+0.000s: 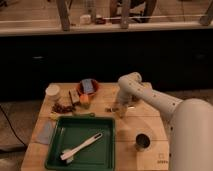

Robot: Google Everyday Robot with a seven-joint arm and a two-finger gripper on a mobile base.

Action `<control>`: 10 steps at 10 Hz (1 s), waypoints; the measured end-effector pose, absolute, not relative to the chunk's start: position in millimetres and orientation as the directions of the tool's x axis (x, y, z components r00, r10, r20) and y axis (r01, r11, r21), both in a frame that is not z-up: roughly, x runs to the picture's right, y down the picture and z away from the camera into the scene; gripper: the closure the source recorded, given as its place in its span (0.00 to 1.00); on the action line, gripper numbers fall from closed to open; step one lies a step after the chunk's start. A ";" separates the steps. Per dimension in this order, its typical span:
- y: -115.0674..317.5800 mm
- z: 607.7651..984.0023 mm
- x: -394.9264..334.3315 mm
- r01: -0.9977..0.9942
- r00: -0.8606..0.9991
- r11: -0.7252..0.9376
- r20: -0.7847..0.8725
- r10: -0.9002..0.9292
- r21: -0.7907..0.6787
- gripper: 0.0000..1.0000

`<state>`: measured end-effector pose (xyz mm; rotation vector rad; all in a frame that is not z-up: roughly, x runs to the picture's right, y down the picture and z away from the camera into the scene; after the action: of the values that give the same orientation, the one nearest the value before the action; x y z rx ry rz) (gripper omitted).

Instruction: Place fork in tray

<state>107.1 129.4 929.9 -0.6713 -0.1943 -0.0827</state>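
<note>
A dark green tray (106, 150) lies at the front left of the wooden table. A white brush (80, 147) lies inside it, slanting from the lower left to the upper right. My gripper (119, 108) hangs from the white arm (150, 97), low over the table just beyond the tray's right far corner, apart from the brush.
At the back left stand a white cup (52, 91), a red bowl with a blue item (88, 87), an orange item (84, 101) and brown snacks (62, 107). A grey-blue cloth (45, 132) lies left of the tray. A dark can (142, 142) stands right of it.
</note>
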 end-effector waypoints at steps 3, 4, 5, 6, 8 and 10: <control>131.0 926.5 109.2 0.141 0.979 0.775 0.204 -0.016 -0.616 1.00; 131.6 927.7 108.6 0.142 0.979 0.774 0.205 -0.016 -0.617 1.00; 132.6 929.3 107.8 0.143 0.978 0.773 0.207 -0.015 -0.618 1.00; 133.1 930.6 107.0 0.141 0.978 0.772 0.209 -0.011 -0.620 1.00; 135.7 926.4 105.2 0.150 0.977 0.764 0.213 -0.017 -0.627 1.00; 135.2 925.3 104.9 0.151 0.977 0.764 0.213 -0.018 -0.628 1.00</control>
<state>104.9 135.2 925.3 -0.6969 -0.1996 -0.0930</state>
